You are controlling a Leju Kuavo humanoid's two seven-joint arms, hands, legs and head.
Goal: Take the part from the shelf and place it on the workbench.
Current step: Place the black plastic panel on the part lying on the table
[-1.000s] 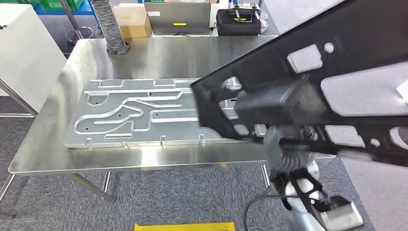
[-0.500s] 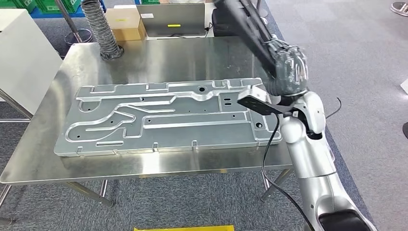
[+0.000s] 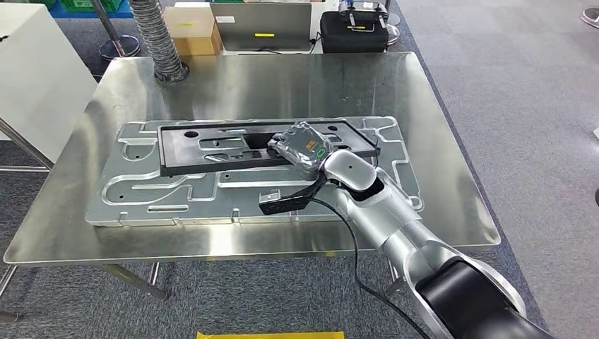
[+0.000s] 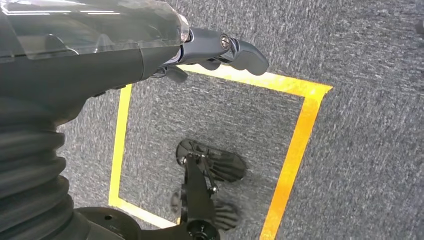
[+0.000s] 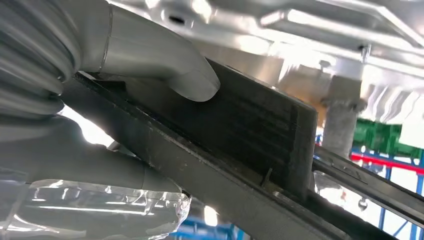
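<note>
Above workbench (image 3: 438,176): flat black cutout part (image 3: 212,147), R hand (image 3: 300,145) gripping.

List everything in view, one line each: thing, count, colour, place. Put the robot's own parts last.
Black part: one, black, held above the metal plate.
Metal plate: one, silver, on the workbench.
Workbench: one, steel, centre.
Ribbed hose: one, grey, at the far left corner of the bench.
Cardboard box: one, tan, behind the bench.
Black case: one, behind the bench, right.
Yellow tape: square outline on the grey carpet.
Right hand: grips the black part.
Left hand: hangs over the floor; fingers open.
</note>
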